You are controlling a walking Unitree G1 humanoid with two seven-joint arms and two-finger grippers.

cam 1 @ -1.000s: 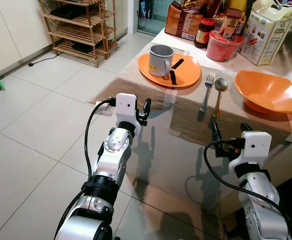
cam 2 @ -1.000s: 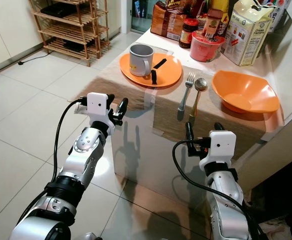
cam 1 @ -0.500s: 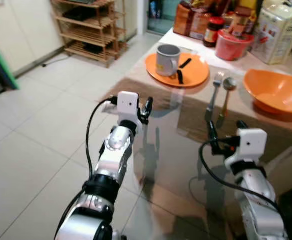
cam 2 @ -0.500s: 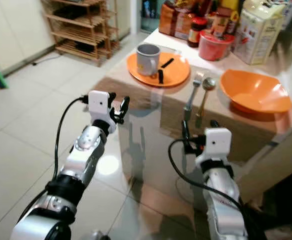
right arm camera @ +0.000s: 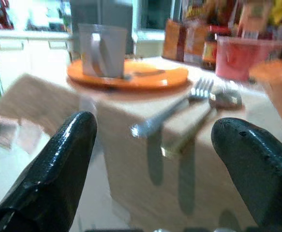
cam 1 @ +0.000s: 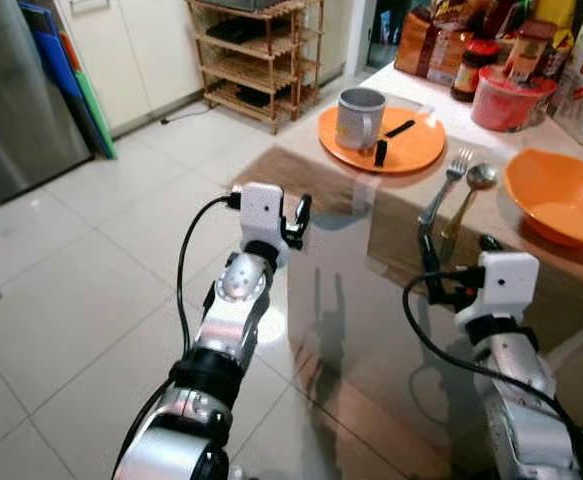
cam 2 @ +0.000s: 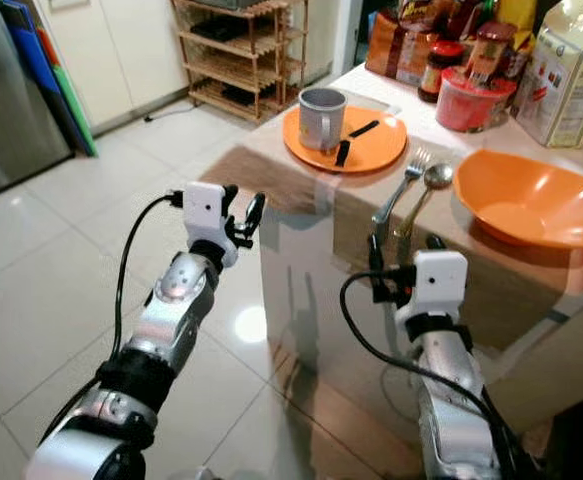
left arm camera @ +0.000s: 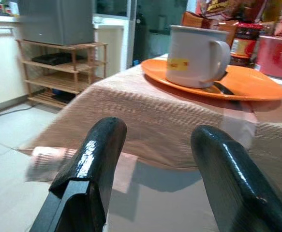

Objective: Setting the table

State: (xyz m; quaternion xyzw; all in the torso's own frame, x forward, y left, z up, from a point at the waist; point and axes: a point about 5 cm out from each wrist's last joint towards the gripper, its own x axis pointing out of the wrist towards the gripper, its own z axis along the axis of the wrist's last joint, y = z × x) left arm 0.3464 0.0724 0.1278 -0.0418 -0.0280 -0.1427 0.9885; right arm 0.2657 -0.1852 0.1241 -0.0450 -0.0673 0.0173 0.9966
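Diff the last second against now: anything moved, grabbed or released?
The head camera and both grippers swung left, so the whole scene shifted. Both grippers, left gripper and right gripper, still hover open and empty before the white table. The grey mug on the orange plate, the silver fork, the spoon and the orange bowl lie as before.

bright indoor light, floor (cam 2: 249, 324) glare, right wrist view motion-blurred
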